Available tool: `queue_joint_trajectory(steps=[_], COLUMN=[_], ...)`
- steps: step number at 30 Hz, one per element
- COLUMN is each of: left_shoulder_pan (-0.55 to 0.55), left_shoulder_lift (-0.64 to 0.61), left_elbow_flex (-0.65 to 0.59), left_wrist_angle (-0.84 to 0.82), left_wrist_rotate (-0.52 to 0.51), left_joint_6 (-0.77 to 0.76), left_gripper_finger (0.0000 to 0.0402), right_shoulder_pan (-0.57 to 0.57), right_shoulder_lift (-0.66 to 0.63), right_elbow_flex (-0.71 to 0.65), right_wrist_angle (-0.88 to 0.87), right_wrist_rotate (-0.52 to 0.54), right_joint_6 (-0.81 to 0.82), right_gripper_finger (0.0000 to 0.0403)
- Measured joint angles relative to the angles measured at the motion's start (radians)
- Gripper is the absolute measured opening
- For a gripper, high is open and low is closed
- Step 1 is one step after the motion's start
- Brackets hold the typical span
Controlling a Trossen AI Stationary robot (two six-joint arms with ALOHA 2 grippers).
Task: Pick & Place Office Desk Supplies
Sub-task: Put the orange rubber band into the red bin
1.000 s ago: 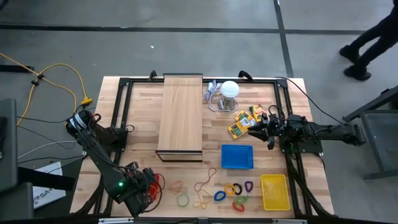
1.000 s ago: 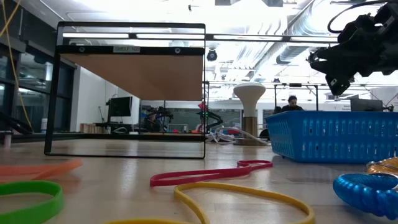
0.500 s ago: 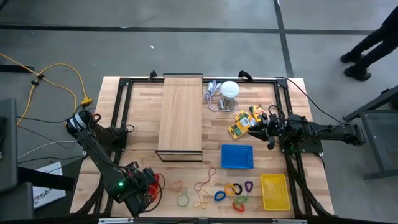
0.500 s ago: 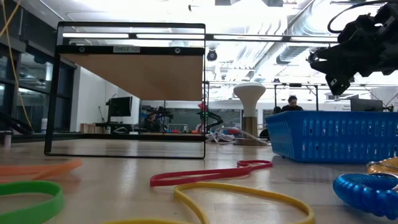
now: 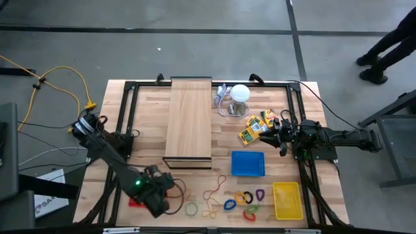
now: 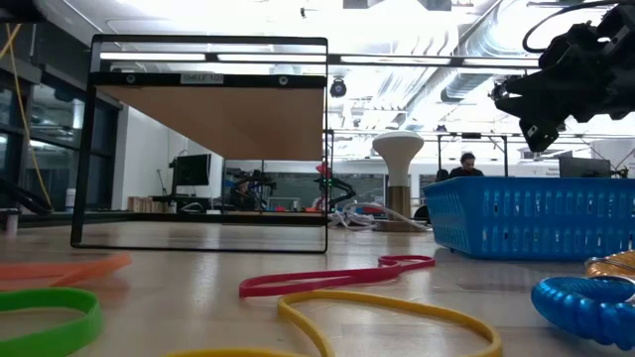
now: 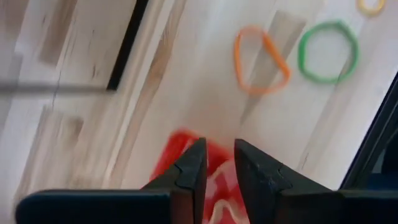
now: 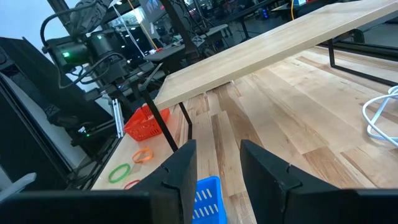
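Note:
Rubber bands lie flat near the table's near edge: an orange band [image 5: 185,194], a green band [image 5: 192,208] and a red band [image 5: 214,188]. Coloured clips [image 5: 244,203] lie to their right. Yellow-orange packs [image 5: 255,127] lie by the right arm. My left gripper [image 5: 164,196] hovers low between a red basket [image 5: 135,203] and the bands. Its wrist view shows the gripper [image 7: 217,149] with a narrow gap over the red basket [image 7: 171,155], with the orange band [image 7: 261,59] and green band [image 7: 328,43] ahead. My right gripper [image 5: 265,132] waits raised beside the packs, with its fingers slightly apart [image 8: 217,152].
A long pale board [image 5: 188,120] on a black frame stands mid-table. A lamp with a white top and a cable [image 5: 240,93] sits at the far side. A blue basket [image 5: 247,164] and a yellow basket [image 5: 286,200] stand on the right. A person's legs [image 5: 383,39] are beyond the table.
My left arm has swung from the table's near left corner toward the right, toward the rubber bands. It still covers most of the red basket. The right arm and the loose items have kept still.

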Motion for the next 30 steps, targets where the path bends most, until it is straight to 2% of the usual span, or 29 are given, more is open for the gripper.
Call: queue_joint_trajectory(steps=[5, 9, 15, 21, 30], left_shoulder_pan=[0.100, 0.182, 0.256, 0.267, 0.222], left_shoulder_lift=[0.000, 0.000, 0.000, 0.002, 0.003], left_elbow_flex=[0.000, 0.000, 0.000, 0.000, 0.000], left_wrist_angle=[0.084, 0.148, 0.161, 0.160, 0.154], left_wrist_rotate=[0.009, 0.069, 0.112, 0.113, 0.085], left_joint_6=[0.171, 0.311, 0.429, 0.449, 0.439], left_gripper_finger=[0.0077, 0.0077, 0.0077, 0.0077, 0.0077], right_shoulder_pan=[0.000, 0.000, 0.000, 0.000, 0.000], right_shoulder_lift=[0.000, 0.000, 0.000, 0.000, 0.000], right_elbow_flex=[0.000, 0.000, 0.000, 0.000, 0.000], right_wrist_angle=[0.000, 0.000, 0.000, 0.000, 0.000], right_wrist_rotate=[0.000, 0.000, 0.000, 0.000, 0.000], right_joint_6=[0.000, 0.000, 0.000, 0.000, 0.000], right_gripper_finger=[0.0111, 0.0111, 0.0111, 0.0111, 0.0111])
